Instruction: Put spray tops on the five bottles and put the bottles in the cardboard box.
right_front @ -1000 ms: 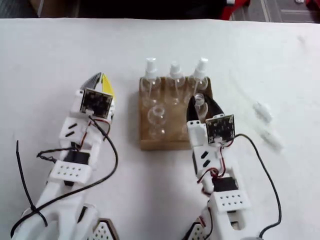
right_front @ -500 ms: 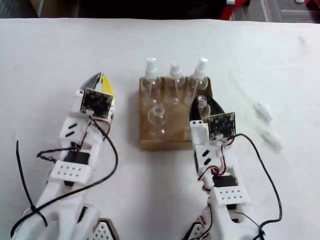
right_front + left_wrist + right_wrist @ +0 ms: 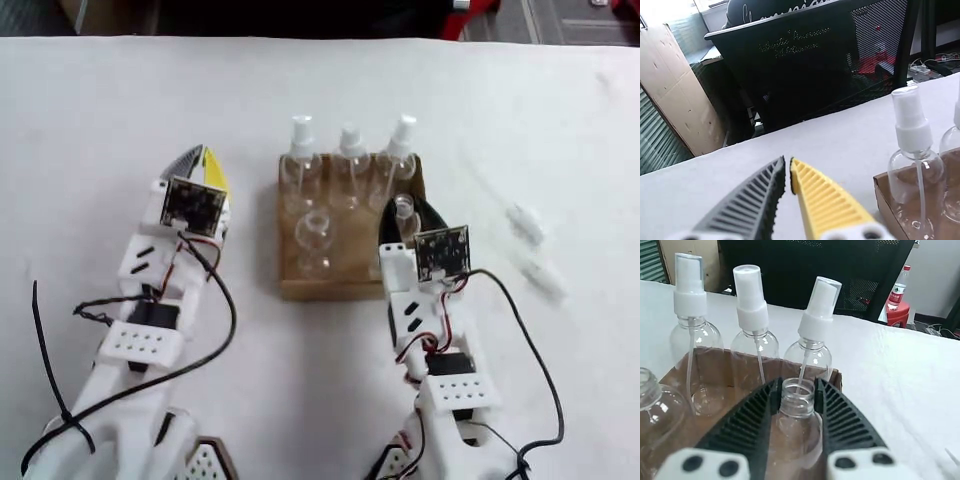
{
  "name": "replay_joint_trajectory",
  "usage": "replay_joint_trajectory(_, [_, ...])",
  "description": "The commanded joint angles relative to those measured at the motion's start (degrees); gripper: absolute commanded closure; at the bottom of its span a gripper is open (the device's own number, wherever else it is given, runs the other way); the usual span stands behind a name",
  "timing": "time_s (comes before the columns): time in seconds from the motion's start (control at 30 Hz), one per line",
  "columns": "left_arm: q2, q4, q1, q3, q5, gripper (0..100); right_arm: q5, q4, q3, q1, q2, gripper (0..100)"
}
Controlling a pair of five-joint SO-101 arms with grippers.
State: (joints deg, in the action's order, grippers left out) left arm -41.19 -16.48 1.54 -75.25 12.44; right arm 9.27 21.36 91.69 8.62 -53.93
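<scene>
The right claw (image 3: 797, 388) clamps the neck of an uncapped bottle (image 3: 794, 426) standing in the cardboard box (image 3: 330, 288) at mid-tabletop, beside another uncapped bottle (image 3: 316, 235). Three capped bottles (image 3: 349, 160) line the box's far side. The left claw (image 3: 787, 164) is closed and empty. Two spray tops (image 3: 525, 222) lie toward the right edge.

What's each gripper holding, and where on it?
Right gripper holds the uncapped bottle by its neck, jaws on either side, bottle standing in the cardboard box. Left gripper holds nothing, jaws shut.
</scene>
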Motion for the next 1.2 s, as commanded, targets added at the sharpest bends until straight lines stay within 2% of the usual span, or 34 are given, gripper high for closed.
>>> replay_joint_trajectory(0.0, [-0.22,-1.58,0.48,0.79,0.62,98,0.0,1.27,-0.53,-0.4,-0.22,97.7])
replay_joint_trajectory(0.17, [-0.22,-1.58,0.48,0.88,0.62,98,0.0,1.19,-0.53,-0.4,-0.22,96.7])
replay_joint_trajectory(0.33, [-0.22,-1.58,0.48,0.88,0.7,98,0.0,1.36,0.7,-0.31,-0.22,86.8])
replay_joint_trajectory(0.87, [-0.22,-1.58,0.57,0.88,0.7,98,0.0,0.92,1.49,1.1,-4.35,86.1])
replay_joint_trajectory(1.17, [-0.22,-1.58,0.57,0.88,0.7,98,0.0,-12.88,1.32,1.8,-19.47,86.1])
